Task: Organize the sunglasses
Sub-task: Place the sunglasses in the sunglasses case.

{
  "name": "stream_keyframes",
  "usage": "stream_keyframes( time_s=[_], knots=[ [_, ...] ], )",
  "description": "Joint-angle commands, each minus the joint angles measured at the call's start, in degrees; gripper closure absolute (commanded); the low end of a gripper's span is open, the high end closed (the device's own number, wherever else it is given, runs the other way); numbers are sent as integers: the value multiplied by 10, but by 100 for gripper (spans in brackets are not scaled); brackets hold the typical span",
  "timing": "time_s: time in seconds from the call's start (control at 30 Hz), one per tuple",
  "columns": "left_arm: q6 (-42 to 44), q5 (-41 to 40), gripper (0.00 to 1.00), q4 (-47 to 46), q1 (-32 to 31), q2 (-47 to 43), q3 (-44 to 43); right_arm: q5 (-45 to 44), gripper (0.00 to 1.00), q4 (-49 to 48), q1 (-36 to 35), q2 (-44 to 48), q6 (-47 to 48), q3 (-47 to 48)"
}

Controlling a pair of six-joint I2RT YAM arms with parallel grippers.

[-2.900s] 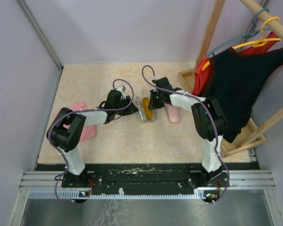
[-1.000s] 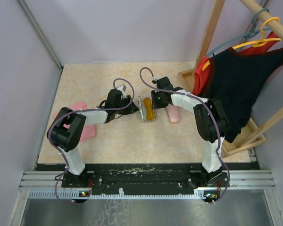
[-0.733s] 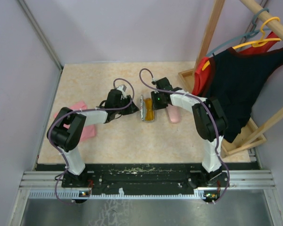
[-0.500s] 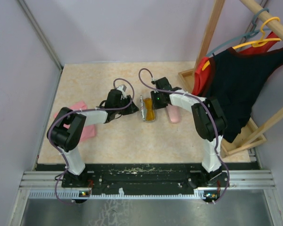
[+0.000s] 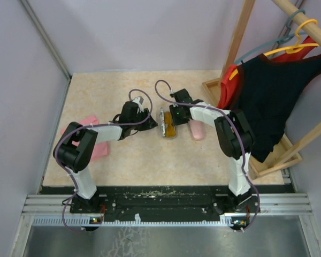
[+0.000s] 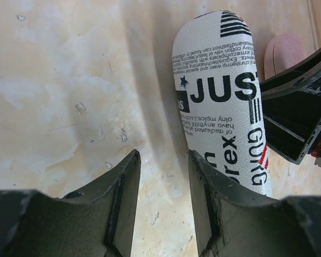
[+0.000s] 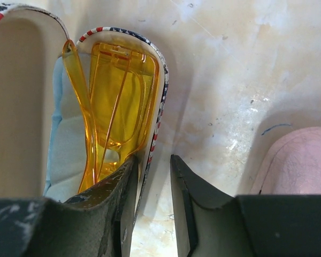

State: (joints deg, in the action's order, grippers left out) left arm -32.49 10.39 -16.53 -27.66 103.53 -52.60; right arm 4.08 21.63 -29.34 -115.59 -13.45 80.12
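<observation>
Orange sunglasses [image 7: 115, 101] in printed case [image 7: 21, 96], near end behind right claw [image 7: 152, 160].

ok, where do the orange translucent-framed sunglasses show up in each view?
Top external: orange translucent-framed sunglasses mid-frame, inside the open black-and-white printed case.
Left wrist: not in view.
Right wrist: sunglasses upper left.
Shared landmark: pink oblong case.

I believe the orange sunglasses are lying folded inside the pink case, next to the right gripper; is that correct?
Not quite: the orange sunglasses lie folded inside the open black-and-white printed case, not the pink case, which sits apart. The right gripper is indeed next to them. The right wrist view shows this.
</observation>
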Motion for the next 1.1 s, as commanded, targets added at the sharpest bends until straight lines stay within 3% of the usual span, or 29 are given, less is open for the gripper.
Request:
stream_keyframes(
  time_s=[0.0,0.3,1.07],
  knots=[
    [8,10,53,-6,-3,7,-12,-2,67,-2,-14,-7,8,32],
    [9,10,53,-6,-3,7,-13,-1,62,0,-18,-14,11,34],
    [20,-16,53,9,-9,-5,-8,-43,65,9,-30,29,5,25]
  ],
)
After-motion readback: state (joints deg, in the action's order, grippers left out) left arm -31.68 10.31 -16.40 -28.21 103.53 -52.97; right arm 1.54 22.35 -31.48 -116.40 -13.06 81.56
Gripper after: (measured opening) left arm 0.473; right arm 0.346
